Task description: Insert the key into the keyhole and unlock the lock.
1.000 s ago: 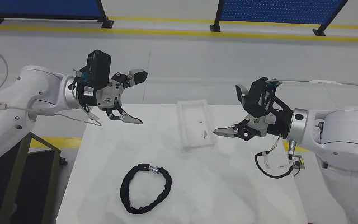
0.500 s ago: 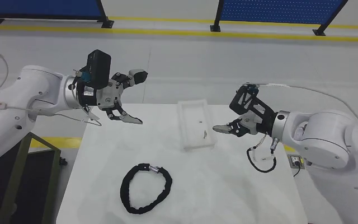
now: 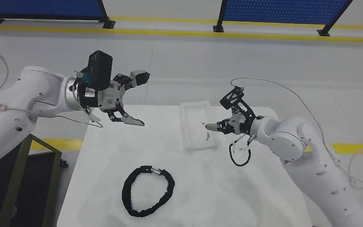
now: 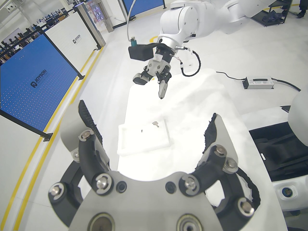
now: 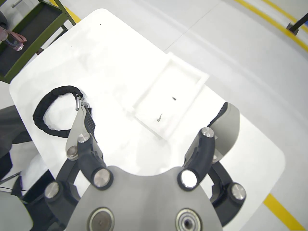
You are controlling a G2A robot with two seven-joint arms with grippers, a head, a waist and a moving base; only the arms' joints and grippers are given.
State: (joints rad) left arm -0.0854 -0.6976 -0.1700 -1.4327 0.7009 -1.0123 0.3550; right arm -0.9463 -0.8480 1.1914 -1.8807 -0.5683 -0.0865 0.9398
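Likely key-pickup step: right gripper (image 5: 154, 108), spread empty, above small silver key (image 5: 159, 117) in white rectangular tray (image 5: 202, 75), table's 12 o'clock; next: descend, pinch key; left gripper (image 3: 136, 97) spread empty

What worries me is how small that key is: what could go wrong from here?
The key lies flat in the white tray, so the open right hand may slip off it or push it against the tray wall. The chain lock lies loose on the table; it may shift at insertion.
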